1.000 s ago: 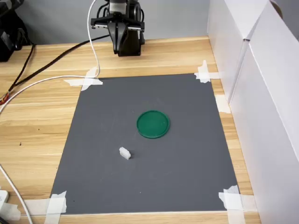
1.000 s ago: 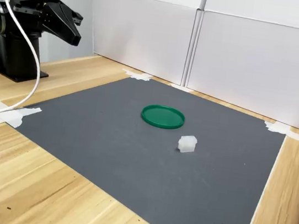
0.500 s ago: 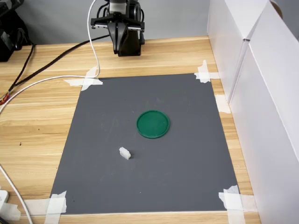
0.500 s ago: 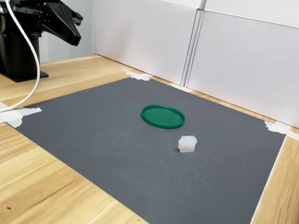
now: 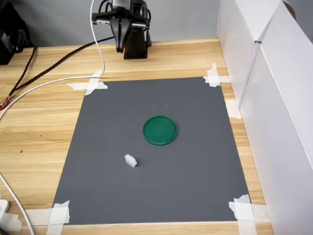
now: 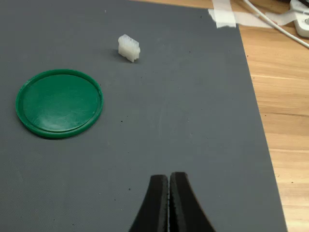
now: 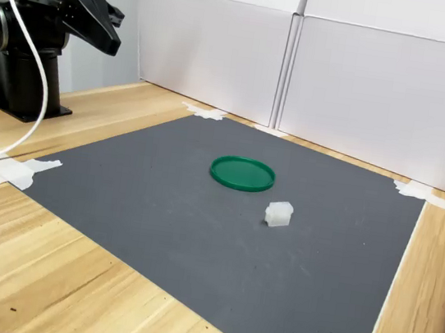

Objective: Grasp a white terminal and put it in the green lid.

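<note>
Surface: wooden bench with a dark grey mat taped at its corners, white panels along one side
Gripper: gripper pressed together, nothing between the tips; hangs high near the arm's base, off the mat, well apart from both task items
Terminal: white terminal lies loose on the mat, towards the first exterior view's lower left of the lid, near it but not touching
Lid: green lid flat mid-mat, nothing in it
Stage: my read is pre-approach, grasp not started
Risk 1: jaws must spread before descent; coming down closed would likely knock the terminal away
Risk 2: piece is tiny and stepped, so an off-centre pinch could flip or squirt it out
Risk 3: white cable hangs beside the arm; may drag during the reach
</note>
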Controlling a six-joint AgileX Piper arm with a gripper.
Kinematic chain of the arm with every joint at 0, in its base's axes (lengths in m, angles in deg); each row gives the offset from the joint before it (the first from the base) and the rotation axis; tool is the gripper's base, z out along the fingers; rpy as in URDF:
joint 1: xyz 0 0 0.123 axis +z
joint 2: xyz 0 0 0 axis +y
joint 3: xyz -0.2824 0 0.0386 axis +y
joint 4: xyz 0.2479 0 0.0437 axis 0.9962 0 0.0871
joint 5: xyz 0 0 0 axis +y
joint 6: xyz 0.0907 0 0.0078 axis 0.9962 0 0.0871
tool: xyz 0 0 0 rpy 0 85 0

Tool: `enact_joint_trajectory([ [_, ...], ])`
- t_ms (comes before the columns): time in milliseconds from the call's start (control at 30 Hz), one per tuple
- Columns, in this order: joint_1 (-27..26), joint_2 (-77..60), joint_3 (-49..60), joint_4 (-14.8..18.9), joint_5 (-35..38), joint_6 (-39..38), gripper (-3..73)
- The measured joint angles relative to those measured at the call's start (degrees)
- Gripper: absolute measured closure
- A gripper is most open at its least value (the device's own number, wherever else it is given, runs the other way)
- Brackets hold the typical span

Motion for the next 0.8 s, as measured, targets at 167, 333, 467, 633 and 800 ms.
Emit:
enact_joint_trajectory([
  [167, 0.00, 10.17, -5.44, -0.55, 0.00, 0.00, 71.1],
  [333, 0.00, 21.55, -11.71, -3.45, -0.05, 0.00, 71.1],
  [467, 0.00, 29.95, -17.15, -5.78, 0.07, 0.00, 71.1],
  [633, 0.00, 38.89, -24.71, -6.43, 2.32, 0.00, 71.1],
  [800, 0.00, 46.90, -33.43, -6.49, 6.72, 0.00, 71.2],
])
